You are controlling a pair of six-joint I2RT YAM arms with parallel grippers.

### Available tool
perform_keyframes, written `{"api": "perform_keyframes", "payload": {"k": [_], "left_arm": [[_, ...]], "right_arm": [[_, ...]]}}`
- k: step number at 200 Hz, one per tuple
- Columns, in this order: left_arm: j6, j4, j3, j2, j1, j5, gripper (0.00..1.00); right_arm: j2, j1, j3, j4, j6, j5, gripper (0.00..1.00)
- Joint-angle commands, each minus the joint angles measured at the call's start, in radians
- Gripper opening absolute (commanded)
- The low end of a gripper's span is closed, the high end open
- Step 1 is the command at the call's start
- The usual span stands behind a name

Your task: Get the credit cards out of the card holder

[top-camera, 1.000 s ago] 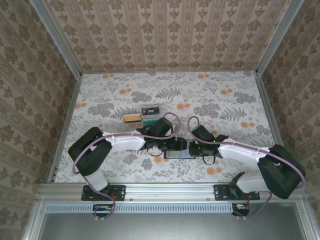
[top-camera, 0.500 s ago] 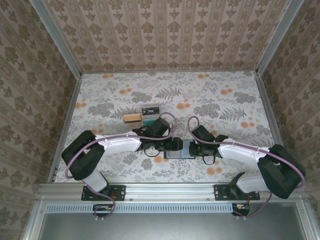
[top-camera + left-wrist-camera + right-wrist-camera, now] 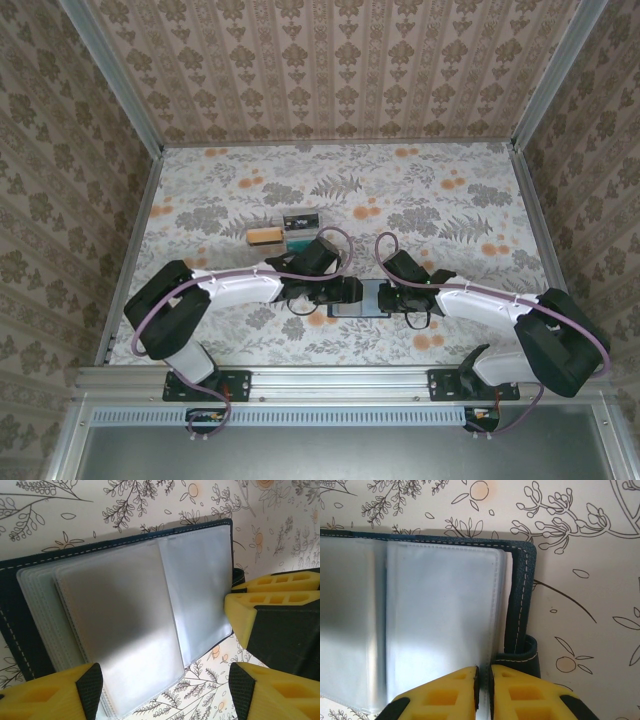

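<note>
Floral-printed surface point(image 3: 450, 200) beneath everything, fenced in by patterned walls point(image 3: 330, 70).

Stretched inward over it from the near rail: left arm point(image 3: 235, 287) and right arm point(image 3: 490, 300), tips close together a little toward the near side of the middle.

Behind the left arm, near but apart from it: a clear box point(image 3: 285, 228) with tan and teal contents.

Flat on the surface between the two arm tips, opened like a book: the card holder point(image 3: 12, 625). Navy cover underneath with pale stitching along its rim. Greyish see-through sleeves point(image 3: 125, 625) fanned on top in a stepped stack. Too cloudy to say whether any credit cards sit inside.

Left pincer point(image 3: 162, 692) spread wide, nothing gripped. Hangs over the near part of the sleeve stack, with one of its fingers point(image 3: 55, 695) above the fanned sleeve edges and the other out over bare surface past the holder's corner.

Right pincer point(image 3: 483, 690) drawn almost closed, just a sliver of gap left. Tips set at the holder's edge, right beside the small navy strap loop point(image 3: 520, 657). Looks to be pressing there rather than pinching, though the contact itself is hidden under the yellow tips.
</note>
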Motion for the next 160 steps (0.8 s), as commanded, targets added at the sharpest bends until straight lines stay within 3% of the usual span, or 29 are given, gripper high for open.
{"api": "perform_keyframes", "payload": {"k": [1,160], "left_arm": [[0.003,-0.037,0.002,0.034,0.005,0.005,0.7],[-0.007,-0.042,-0.022,0.007,0.01,-0.014,0.69]], "right_arm": [[0.036,0.012,-0.01,-0.026,0.017,0.006,0.17],[0.048,0.014,-0.005,-0.023,0.017,0.002,0.17]]}}
